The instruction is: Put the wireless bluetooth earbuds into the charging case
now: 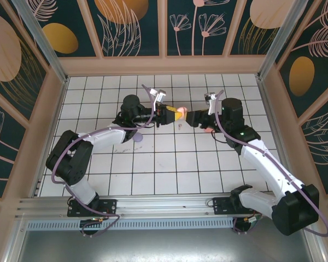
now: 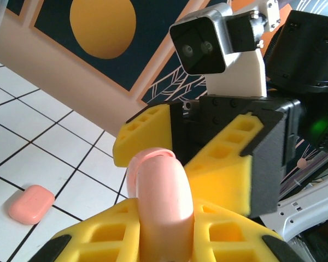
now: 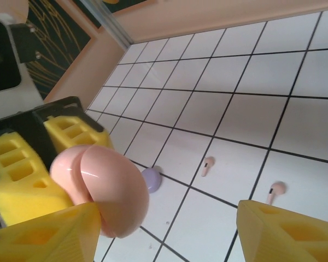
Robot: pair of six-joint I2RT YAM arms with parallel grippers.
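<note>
Your left gripper (image 1: 175, 113) clamps the pink case (image 2: 161, 191) aloft, likely so your right gripper (image 3: 169, 229), jaws wide, can open it

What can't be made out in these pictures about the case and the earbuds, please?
Pink case: its inside, hidden in both wrist views by its own shell and the left gripper.
Pink earbuds: clear from the right wrist, tiny from above.
Right gripper: cut off by the bottom edge of its wrist view.

White arm links (image 1: 265, 161), black joints (image 1: 71, 161), lilac cables (image 1: 52, 166), seemingly hollow-celled yellow claw fingers (image 2: 98, 234).
</note>
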